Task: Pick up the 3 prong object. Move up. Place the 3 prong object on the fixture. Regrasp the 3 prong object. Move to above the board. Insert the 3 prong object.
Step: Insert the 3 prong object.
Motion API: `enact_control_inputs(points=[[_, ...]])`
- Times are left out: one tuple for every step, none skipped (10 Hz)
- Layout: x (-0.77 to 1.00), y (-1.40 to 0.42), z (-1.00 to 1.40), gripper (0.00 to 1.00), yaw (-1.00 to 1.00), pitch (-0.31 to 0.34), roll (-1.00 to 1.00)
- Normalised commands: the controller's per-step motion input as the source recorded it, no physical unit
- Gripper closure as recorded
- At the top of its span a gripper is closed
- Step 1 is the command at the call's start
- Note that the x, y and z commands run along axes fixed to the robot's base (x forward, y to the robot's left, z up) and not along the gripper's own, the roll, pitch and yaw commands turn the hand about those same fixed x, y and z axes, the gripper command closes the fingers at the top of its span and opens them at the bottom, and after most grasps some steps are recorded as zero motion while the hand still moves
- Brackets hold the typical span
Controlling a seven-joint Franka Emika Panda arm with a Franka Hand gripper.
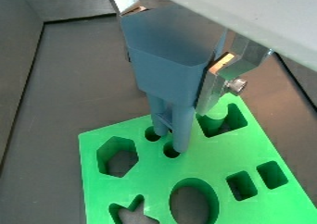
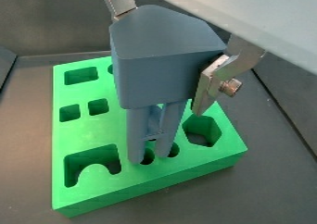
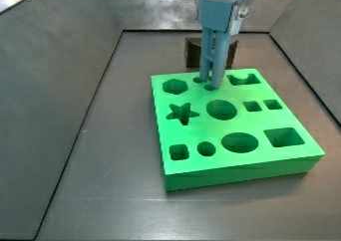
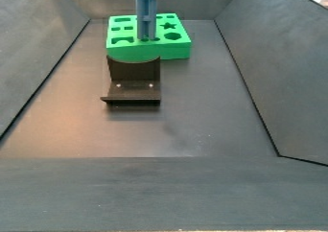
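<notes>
My gripper (image 1: 173,52) is shut on the light-blue 3 prong object (image 1: 168,66) and holds it upright over the green board (image 1: 223,165). The silver fingers (image 1: 221,80) clamp the object's wide body from two sides. In both wrist views the prongs (image 2: 151,135) reach down beside small round holes near the board's edge. In a side view the object (image 3: 216,41) stands on the board's (image 3: 300,155) far part, gripper (image 3: 220,4) above it. It also shows in a side view (image 4: 146,15) over the board (image 4: 174,46). The dark fixture (image 4: 132,82) stands empty beside the board.
The fixture (image 3: 194,52) sits just behind the board in a side view. Grey sloping walls (image 3: 80,96) enclose the dark floor. The board has star (image 3: 180,113), circle, square and oval cut-outs around the held piece.
</notes>
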Motion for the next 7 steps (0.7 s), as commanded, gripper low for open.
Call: enact_control_inputs(points=[[0.0,0.0,-0.09,1.0,0.05,0.0,0.01],[0.0,0.0,-0.17,1.0,0.08,0.0,0.08],[0.0,0.0,-0.18,1.0,0.09,0.0,0.06],[0.0,0.0,-0.12,1.0,0.06,0.0,0.03],[-0.01,0.0,-0.14,1.0,0.05,0.0,0.04],[-0.12,0.0,-0.15,1.0,0.0,0.0,0.04],[-0.14,0.0,-0.14,1.0,0.0,0.0,0.04]])
